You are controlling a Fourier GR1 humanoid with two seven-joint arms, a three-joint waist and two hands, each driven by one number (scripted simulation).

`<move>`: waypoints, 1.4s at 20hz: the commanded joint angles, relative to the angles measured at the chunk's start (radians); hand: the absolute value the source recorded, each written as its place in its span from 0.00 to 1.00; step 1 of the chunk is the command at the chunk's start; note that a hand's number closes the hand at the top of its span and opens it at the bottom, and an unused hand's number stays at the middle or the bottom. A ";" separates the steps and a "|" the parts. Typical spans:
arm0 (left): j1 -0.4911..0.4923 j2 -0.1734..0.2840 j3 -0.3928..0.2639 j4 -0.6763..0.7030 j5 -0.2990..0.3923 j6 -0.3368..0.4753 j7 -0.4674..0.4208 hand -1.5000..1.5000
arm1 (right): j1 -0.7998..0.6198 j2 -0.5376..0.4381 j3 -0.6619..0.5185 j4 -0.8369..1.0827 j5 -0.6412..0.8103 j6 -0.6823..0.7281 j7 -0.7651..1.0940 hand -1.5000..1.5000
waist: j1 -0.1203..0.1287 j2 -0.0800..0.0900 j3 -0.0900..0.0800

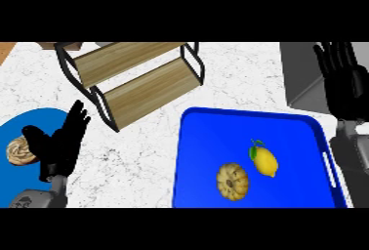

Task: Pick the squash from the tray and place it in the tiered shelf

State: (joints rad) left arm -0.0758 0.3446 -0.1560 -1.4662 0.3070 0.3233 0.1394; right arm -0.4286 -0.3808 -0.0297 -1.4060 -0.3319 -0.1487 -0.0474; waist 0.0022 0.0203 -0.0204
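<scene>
The right hand [338, 63] stands at the view's upper right edge, fingers straight and pointing up, holding nothing; it is well apart from the tray and reads as resting. The left hand [61, 141] shows at lower left, fingers likewise spread and relaxed, over the right part of a blue plate [22, 122] that carries a swirled pastry [19, 150]. Neither hand touches anything. The squash [233, 181], a tan ribbed round one, lies in the blue tray [216, 127] toward its near side, just beside a yellow lemon [266, 161] with a green leaf. The tiered shelf [133, 80], two wooden boards in a black frame, stands at the far left of the tray, with nothing on its boards that I can see. By my judgement the pick has not yet begun. The next move calls for the right hand to travel down and leftward over the tray, settle above the squash and close round it without nudging the lemon.
</scene>
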 commanded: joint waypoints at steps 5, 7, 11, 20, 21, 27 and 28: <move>-0.093 0.035 -0.010 -0.074 -0.073 0.009 -0.054 0.50 | -0.067 -0.033 0.504 -0.074 0.294 0.239 0.115 1.00 | 0.090 -0.031 0.009; -0.067 0.027 -0.018 -0.061 -0.072 0.006 -0.059 0.50 | -0.147 -0.137 0.507 -0.092 0.530 0.095 0.149 1.00 | 0.049 -0.052 0.002; -0.024 0.056 0.019 -0.172 -0.063 0.009 -0.041 0.50 | -0.059 0.110 0.681 -0.204 0.424 0.158 0.340 0.00 | 0.013 -0.029 0.020; 0.001 0.037 0.021 -0.145 -0.093 0.024 -0.072 0.50 | -0.301 0.011 0.836 -0.407 0.376 0.552 0.705 0.00 | 0.007 -0.036 0.015; -0.036 0.058 0.041 -0.146 -0.084 0.025 -0.027 0.50 | -0.325 0.021 0.865 -0.430 0.372 0.585 0.759 0.00 | 0.000 -0.036 0.016; -0.037 0.034 0.023 -0.133 -0.086 0.019 -0.028 0.50 | -0.470 0.066 1.067 -0.480 0.488 0.738 1.007 0.00 | -0.006 -0.036 0.016; -0.014 0.007 -0.016 -0.165 -0.113 0.042 -0.036 0.50 | -0.524 0.082 1.063 -0.464 0.470 0.787 1.051 0.00 | 0.005 -0.039 0.016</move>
State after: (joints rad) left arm -0.0982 0.3745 -0.1418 -1.6176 0.2139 0.3516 0.1001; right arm -0.8414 -0.3260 0.9433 -1.8534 0.0929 0.5196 0.8511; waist 0.0045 -0.0163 -0.0043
